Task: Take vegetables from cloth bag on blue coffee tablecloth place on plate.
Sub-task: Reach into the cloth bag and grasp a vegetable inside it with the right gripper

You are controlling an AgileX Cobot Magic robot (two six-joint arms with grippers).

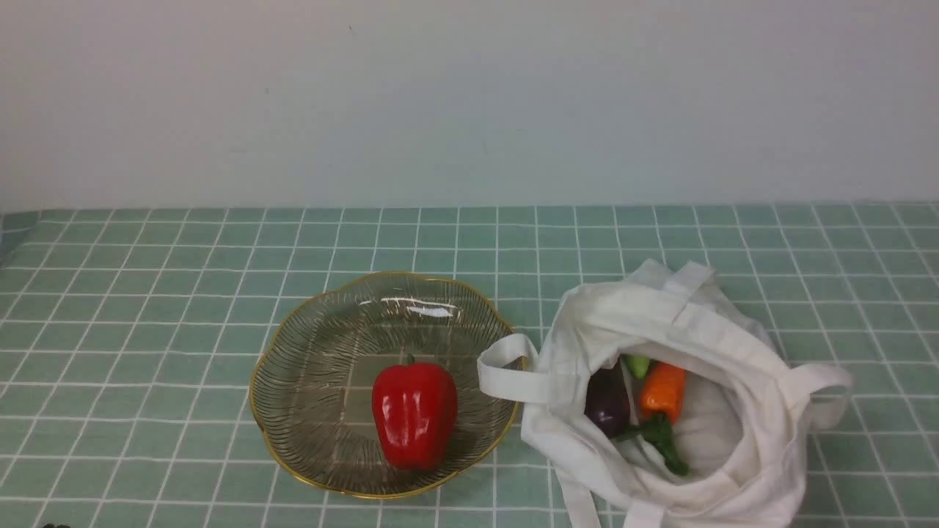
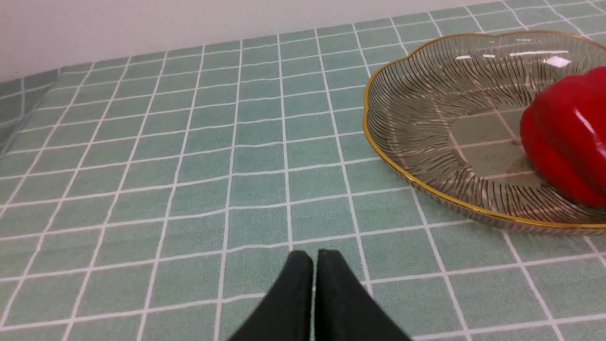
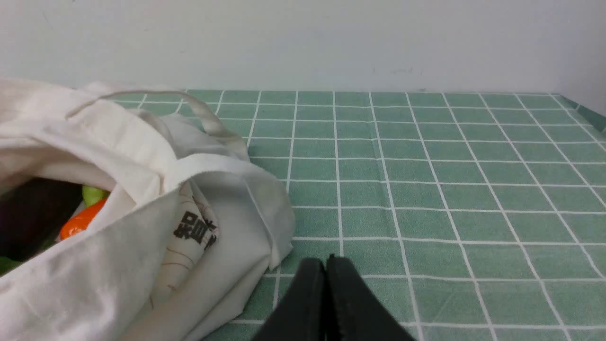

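The white cloth bag (image 1: 697, 330) lies open on the teal checked tablecloth (image 1: 147, 308), right of the glass plate (image 1: 293, 381). Inside the bag lie an orange carrot (image 1: 662, 391) with green top, a dark purple eggplant (image 1: 607, 403) and a small light-green piece (image 1: 637, 364). A red bell pepper (image 1: 414, 414) lies in the plate. Neither gripper shows in the front view. My left gripper (image 2: 314, 258) is shut and empty, low over the cloth beside the plate (image 2: 402, 156). My right gripper (image 3: 326, 263) is shut and empty beside the bag (image 3: 142, 199).
A pale wall runs behind the table. The cloth's left edge drops off at the far left (image 1: 11, 235). The bag's handles (image 1: 506, 370) spread toward the plate and to the right.
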